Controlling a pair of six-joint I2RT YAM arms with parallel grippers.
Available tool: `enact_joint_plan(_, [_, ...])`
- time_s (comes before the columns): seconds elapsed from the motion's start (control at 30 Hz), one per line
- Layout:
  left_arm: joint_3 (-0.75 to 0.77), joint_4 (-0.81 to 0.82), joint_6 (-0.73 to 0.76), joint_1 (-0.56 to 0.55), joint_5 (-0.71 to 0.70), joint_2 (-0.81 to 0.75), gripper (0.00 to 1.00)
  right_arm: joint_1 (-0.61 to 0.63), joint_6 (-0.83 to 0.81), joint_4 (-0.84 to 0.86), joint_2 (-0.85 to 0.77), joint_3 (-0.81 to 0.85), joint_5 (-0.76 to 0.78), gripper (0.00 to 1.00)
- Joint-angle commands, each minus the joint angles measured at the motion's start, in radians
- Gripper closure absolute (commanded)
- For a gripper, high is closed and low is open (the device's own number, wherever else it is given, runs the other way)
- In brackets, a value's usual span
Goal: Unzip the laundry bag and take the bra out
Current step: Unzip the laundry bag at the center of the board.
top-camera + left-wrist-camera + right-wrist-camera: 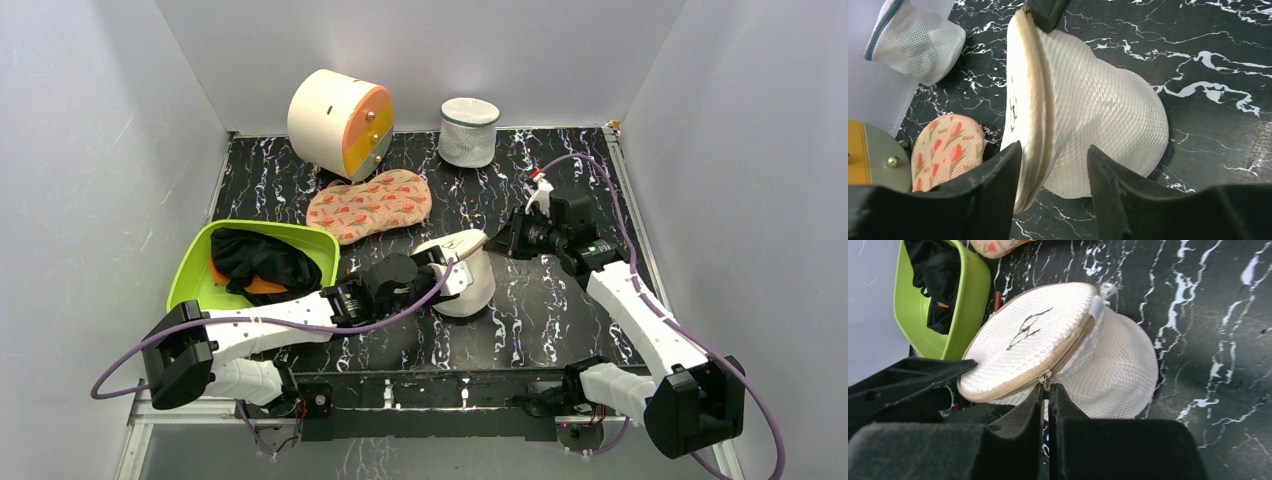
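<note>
laundry bag [1048,340] contents hidden by mesh; black garment [930,270] cut by edge

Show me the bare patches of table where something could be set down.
Widest bare marble: near-right, between the laundry bag and the right arm. Smaller strip at the back, between cylindrical mesh bag and right gripper. Crowded: centre-left, around orange cloth and green tub.

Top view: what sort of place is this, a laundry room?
Likely a robot test booth: plain white walls box in a marbled table, robot arms are bolted at its edge, and a laundry bag sits out as a prop.
</note>
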Motion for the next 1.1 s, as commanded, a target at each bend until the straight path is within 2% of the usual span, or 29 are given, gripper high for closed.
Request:
enact_joint_plan(0.0, [0.044, -0.016, -0.044, -0.006, 0.059, -0.02, 0.45, 0.09, 0.062, 0.061, -0.045, -0.015, 0.047, 1.0])
enact_joint_plan(0.17, [0.031, -0.007, -0.048, -0.008, 0.085, -0.044, 0.38, 0.191, 0.107, 0.063, -0.058, -0.016, 0.117, 1.0])
enact_joint_plan(0.43, [0.046, -0.02, -0.044, -0.007, 0.033, -0.023, 0.42, 0.346, 0.173, 0.073, -0.058, 0.01, 0.205, 1.0])
enact_joint_plan(0.63, [0.046, -0.017, -0.038, -0.008, 0.004, -0.015, 0.61, 0.404, 0.181, 0.06, -0.061, 0.033, 0.251, 1.0])
enact_joint_plan(0.93, [0.039, -0.003, -0.024, -0.009, -0.026, -0.011, 0.93, 0.407, 0.164, 0.052, -0.074, 0.021, 0.285, 1.0])
enact_joint_plan(1.07, [0.03, 0.015, -0.015, -0.008, -0.05, -0.017, 1.0, 0.408, 0.144, 0.034, -0.076, 0.025, 0.336, 1.0])
